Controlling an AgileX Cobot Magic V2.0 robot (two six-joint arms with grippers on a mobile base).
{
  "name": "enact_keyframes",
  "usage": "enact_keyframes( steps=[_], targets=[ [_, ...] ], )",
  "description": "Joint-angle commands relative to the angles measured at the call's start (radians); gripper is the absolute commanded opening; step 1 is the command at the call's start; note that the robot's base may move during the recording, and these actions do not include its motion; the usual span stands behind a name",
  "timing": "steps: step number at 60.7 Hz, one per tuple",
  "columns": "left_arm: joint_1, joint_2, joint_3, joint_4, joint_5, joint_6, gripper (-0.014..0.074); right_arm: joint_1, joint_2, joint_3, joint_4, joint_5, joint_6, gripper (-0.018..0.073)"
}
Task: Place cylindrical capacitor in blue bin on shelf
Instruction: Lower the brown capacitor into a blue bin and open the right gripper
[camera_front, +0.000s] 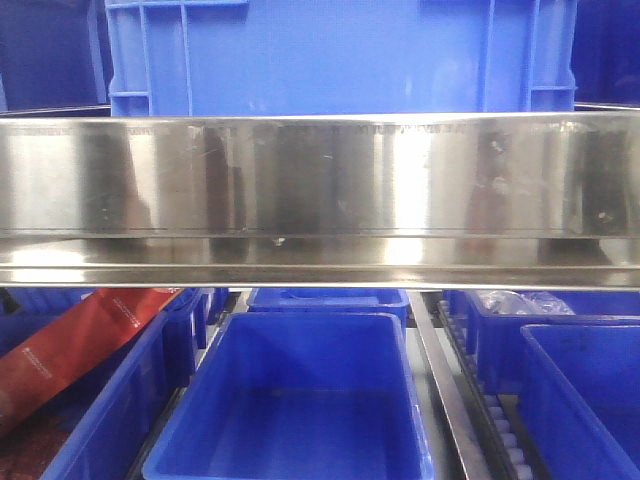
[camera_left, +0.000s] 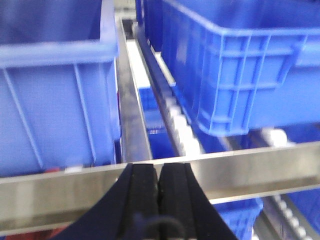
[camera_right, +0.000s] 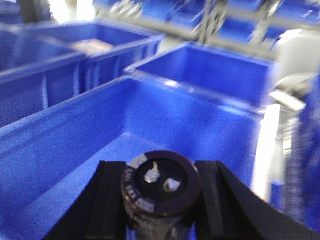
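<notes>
From the front, the shelf (camera_front: 320, 200) rail is seen above an open blue bin (camera_front: 300, 400). In the left wrist view, the left gripper (camera_left: 159, 182) is pressed together — empty. In the right wrist view, the cylindrical capacitor (camera_right: 161, 187) is clamped by the right gripper (camera_right: 161, 192) above a blue bin.

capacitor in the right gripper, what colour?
Dark brown-black capacitor, pale lettering on its rim; clearest in the right wrist view.

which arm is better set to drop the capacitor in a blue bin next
Right. The right pincer is shut on the cylindrical capacitor and sits above an open blue bin. The left pincer is shut, holds nothing, and faces the shelf rail.
</notes>
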Motion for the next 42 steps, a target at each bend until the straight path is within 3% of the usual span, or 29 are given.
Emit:
enact_keyframes(
  steps=[1,15,19,32,36,42],
  targets=[
    [0.005,-0.005,0.001,-0.014,0.009,-0.009,-0.0111,0.008,0.113,-0.103,0.007,0.062,-0.008,-0.0100],
    [0.005,-0.005,0.001,-0.024,0.007,-0.009,-0.0111,0.008,0.350,-0.261,0.037,0.152,-0.008,-0.0069],
    [0.005,-0.005,0.001,-0.032,0.007,-0.009,-0.0111,0.008,0.388,-0.275,0.037,0.168,-0.008,0.0013],
    [0.005,-0.005,0.001,-0.061,0.007,-0.009,-0.0111,0.008,0.426,-0.284,0.037,0.199,-0.008,0.0479],
    [0.005,-0.005,0.001,-0.063,0.007,-0.009,-0.0111,0.008,0.424,-0.290,0.037,0.199,-0.008,0.0542],
    [0.005,-0.005,0.001,-0.063,0.007,-0.009,-0.0111,0.008,0.407,-0.289,0.037,0.193,-0.008,0.0559]
  ],
)
